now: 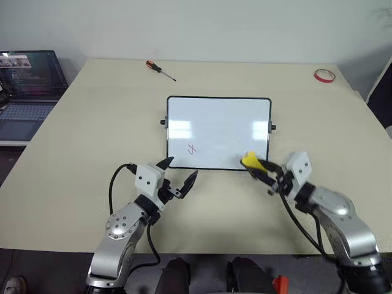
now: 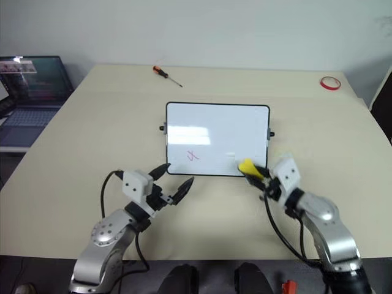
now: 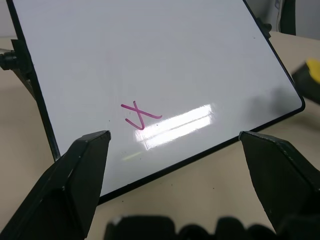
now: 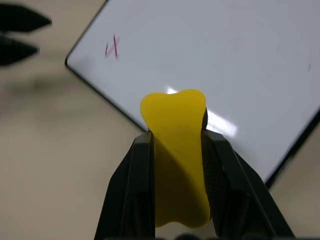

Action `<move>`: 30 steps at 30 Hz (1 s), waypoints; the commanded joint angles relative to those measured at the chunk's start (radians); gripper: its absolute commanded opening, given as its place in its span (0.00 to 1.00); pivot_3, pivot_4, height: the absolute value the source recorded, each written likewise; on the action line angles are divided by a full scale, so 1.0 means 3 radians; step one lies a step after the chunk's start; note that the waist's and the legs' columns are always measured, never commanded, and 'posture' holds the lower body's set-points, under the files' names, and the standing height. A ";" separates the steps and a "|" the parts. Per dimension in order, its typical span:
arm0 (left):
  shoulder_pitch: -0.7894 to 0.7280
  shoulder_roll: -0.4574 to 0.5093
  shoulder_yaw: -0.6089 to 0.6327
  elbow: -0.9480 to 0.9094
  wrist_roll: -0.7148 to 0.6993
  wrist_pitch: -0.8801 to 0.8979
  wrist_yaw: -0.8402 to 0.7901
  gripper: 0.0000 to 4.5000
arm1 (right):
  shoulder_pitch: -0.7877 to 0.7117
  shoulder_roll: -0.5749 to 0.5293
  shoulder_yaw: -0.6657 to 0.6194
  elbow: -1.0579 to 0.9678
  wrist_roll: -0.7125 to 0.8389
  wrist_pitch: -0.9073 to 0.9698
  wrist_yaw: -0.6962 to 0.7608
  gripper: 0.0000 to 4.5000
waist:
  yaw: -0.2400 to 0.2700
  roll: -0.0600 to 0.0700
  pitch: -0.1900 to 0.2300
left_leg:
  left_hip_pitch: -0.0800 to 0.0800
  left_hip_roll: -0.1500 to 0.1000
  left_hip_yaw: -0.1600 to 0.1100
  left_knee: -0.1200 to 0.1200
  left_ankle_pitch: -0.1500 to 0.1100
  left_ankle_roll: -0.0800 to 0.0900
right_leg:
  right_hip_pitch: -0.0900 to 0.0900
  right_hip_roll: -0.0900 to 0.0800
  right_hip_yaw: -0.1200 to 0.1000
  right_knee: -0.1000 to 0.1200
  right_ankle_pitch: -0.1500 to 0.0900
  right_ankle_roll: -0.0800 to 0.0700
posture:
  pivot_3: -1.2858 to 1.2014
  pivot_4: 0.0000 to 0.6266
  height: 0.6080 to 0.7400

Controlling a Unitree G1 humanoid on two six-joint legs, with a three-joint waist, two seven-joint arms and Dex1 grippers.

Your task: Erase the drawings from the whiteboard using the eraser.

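I see 1 pink X drawing point(image 1: 192, 148) on the whiteboard point(image 1: 218, 116) | right pincer point(image 1: 260, 166) squeezes the yellow eraser point(image 1: 250, 160) at its near edge | left pincer point(image 1: 177, 174) wide, holding nothing | I read no words.

A beige bench point(image 1: 73, 159) stands against a plain white wall point(image 1: 202, 27). To its left, an open laptop point(image 1: 27, 92) sits on a lower surface.
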 commanded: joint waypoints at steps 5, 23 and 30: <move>-0.0025 -0.0013 0.0017 -0.0099 -0.0023 -0.0032 0.0006 1.00 | 0.0062 -0.0104 -0.0129 -0.0093 -0.0030 -0.0298 0.0039 0.22 | -0.0016 0.0000 0.0000 | 0.0014 0.0001 0.0004 0.0001 0.0000 0.0000 | 0.0010 0.0012 0.0005 0.0003 0.0000 0.0000 | 0.52 0.24 1.00; -0.0042 -0.0006 0.0019 -0.0114 -0.0017 -0.0027 0.0008 1.00 | -0.0213 -0.0080 -0.0085 0.0002 -0.0064 -0.0348 0.0016 0.22 | 0.0002 0.0000 0.0000 | 0.0011 0.0003 0.0004 0.0002 0.0000 0.0000 | 0.0010 0.0013 0.0004 0.0004 0.0000 0.0000 | 0.52 0.24 1.00; -0.0042 -0.0021 -0.0004 -0.0119 -0.0009 -0.0029 0.0019 1.00 | -0.0261 -0.0055 -0.0040 0.0028 -0.0077 -0.0373 0.0021 0.22 | 0.0001 0.0000 0.0000 | 0.0011 0.0003 0.0004 0.0003 0.0000 0.0000 | 0.0010 0.0013 0.0004 0.0005 0.0001 -0.0001 | 0.52 0.24 1.00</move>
